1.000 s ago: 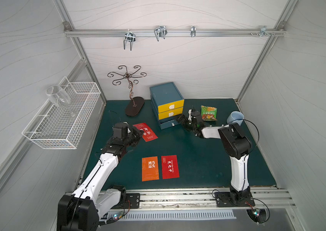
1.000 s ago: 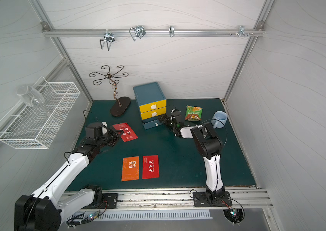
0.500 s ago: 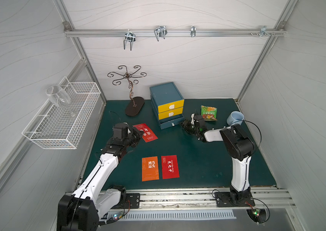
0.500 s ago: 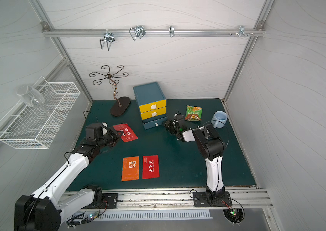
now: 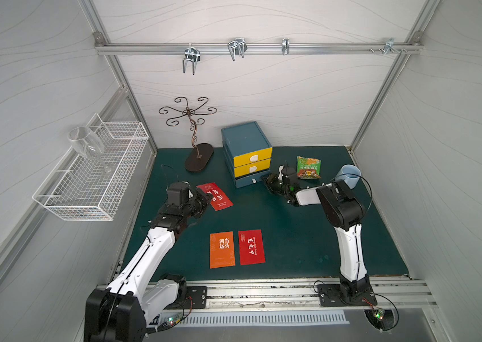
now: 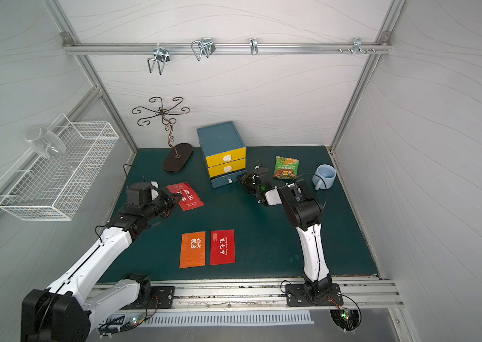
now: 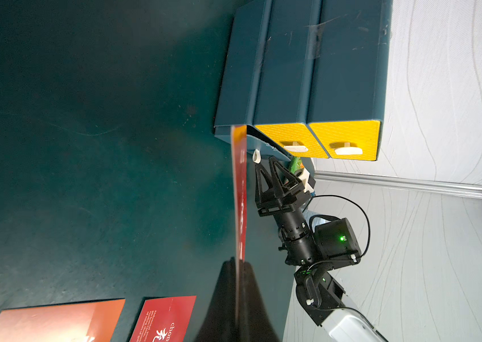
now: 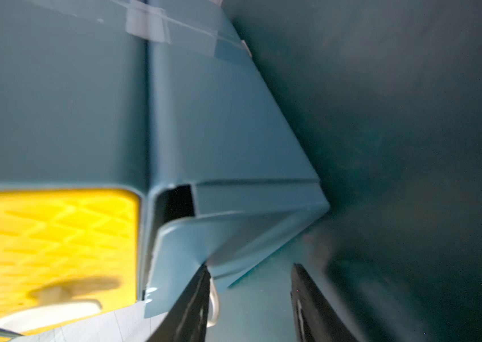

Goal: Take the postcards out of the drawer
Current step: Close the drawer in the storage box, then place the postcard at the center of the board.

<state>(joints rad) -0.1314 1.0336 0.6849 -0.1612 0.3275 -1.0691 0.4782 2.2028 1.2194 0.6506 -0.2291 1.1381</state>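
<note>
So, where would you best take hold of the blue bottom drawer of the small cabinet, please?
Probably by the small white tab handle at the middle of the front of the blue plastic bottom drawer, coming level from the front with fingers either side. The front panel is otherwise flat, and only that tab sticks out to pinch.

3 postcards [image 5: 222,250], 1 pkt [image 5: 308,167], 1 mug [image 5: 349,174].

orange card [image 5: 222,250], base-ward of left gripper [image 5: 205,197]: 当头 / 鸿运 | flat red card [image 5: 251,247], touching-close beside it: 充电中, small "chong dian zhong" | held red card [image 5: 218,197], in left gripper: white characters, illegible | packet [image 5: 308,167], near right gripper [image 5: 268,180]: print illegible
</note>
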